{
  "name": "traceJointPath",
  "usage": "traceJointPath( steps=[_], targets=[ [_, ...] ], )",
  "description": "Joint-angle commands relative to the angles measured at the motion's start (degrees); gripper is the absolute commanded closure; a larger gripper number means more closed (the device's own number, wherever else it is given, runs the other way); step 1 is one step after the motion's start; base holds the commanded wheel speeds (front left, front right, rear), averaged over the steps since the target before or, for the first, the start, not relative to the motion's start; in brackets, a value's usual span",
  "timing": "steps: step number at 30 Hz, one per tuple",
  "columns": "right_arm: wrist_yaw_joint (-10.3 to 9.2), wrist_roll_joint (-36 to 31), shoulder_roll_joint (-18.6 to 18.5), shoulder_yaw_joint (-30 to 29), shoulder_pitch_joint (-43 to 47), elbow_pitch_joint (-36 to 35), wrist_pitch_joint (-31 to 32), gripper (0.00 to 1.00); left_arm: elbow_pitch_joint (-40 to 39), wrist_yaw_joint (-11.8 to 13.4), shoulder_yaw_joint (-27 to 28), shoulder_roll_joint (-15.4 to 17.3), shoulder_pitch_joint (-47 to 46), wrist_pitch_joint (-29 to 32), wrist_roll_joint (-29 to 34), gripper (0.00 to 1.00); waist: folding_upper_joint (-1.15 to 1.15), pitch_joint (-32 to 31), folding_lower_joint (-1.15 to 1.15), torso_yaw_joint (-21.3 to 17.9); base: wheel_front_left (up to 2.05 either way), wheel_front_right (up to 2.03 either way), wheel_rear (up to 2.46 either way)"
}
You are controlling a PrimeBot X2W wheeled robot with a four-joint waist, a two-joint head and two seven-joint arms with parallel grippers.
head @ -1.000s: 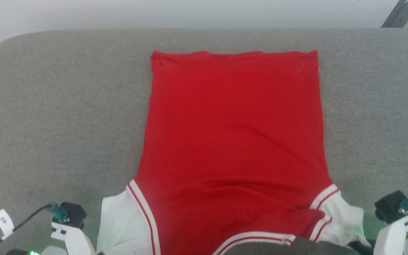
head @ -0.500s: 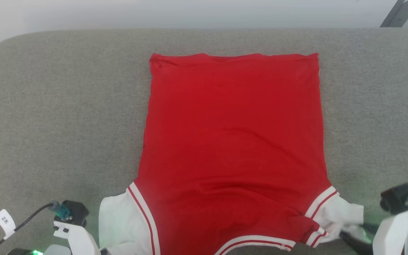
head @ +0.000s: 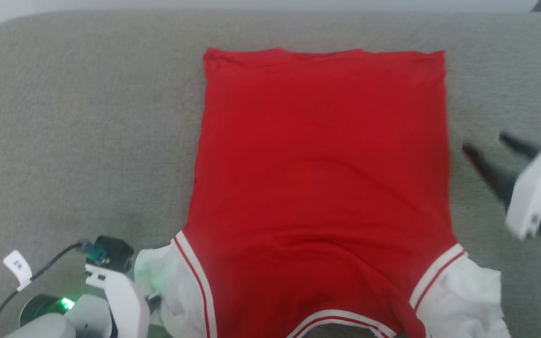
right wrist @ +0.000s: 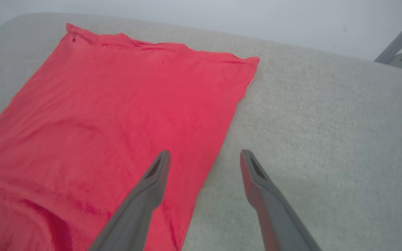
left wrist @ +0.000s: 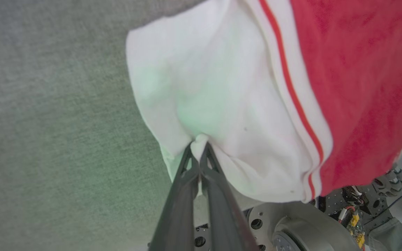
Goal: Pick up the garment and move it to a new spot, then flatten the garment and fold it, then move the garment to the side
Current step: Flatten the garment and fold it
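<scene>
The garment (head: 322,169) lies spread flat on the grey cushioned surface, plain red side up, hem at the far end, white sleeves near me. My left gripper (left wrist: 197,148) is shut on a pinch of the white left sleeve (left wrist: 215,97), at the lower left in the head view, where its white wrist (head: 120,300) shows beside that sleeve. My right gripper (right wrist: 204,157) is open and empty, raised above the garment's (right wrist: 117,115) right edge; in the head view it (head: 484,143) hovers blurred at the right. The right sleeve (head: 463,295) lies free and crumpled.
The grey cushioned surface (head: 78,141) has bare room left and right of the garment. Its near edge, with robot base parts (left wrist: 291,230) below it, shows in the left wrist view. A grey metal strut (right wrist: 396,38) stands beyond the far right corner.
My right gripper opened, let go of the right sleeve and rose away toward the far right. The head camera shifted, so the garment sits higher in view. The left grip is unchanged.
</scene>
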Motion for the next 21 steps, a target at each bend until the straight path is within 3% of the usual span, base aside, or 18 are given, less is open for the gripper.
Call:
traceJointPath(
  steps=[1, 11, 16, 21],
  targets=[
    [0.02, -0.6, -0.2, 0.5, -3.5, 2.6, -1.0, 0.00, 0.1, -0.4, 0.1, -0.6, -1.3, 0.1, 0.6, 1.00, 0.00, 1.5, 0.00, 1.3, 0.00, 0.00, 0.00],
    [0.03, -2.7, -2.2, 3.0, -26.6, 27.4, -4.2, 0.00, 1.7, -2.6, -0.2, -4.4, -7.2, 0.6, 3.1, 1.00, 0.00, 8.2, 0.00, 6.6, 0.00, 0.00, 0.00],
    [0.03, -3.7, -2.1, 3.8, -35.2, 40.0, -1.7, 0.00, 3.8, -3.8, -0.6, -6.6, -9.2, 0.1, 3.6, 1.00, 0.00, 10.8, 0.00, 9.1, 0.00, 0.00, 0.00],
    [0.03, -5.4, -0.9, 4.5, -39.9, 52.1, 4.8, 0.00, 6.3, -5.1, -1.1, -8.6, -10.4, -0.2, 3.9, 1.00, 0.00, 12.2, 0.00, 11.0, 0.00, 0.00, 0.00]
  ],
)
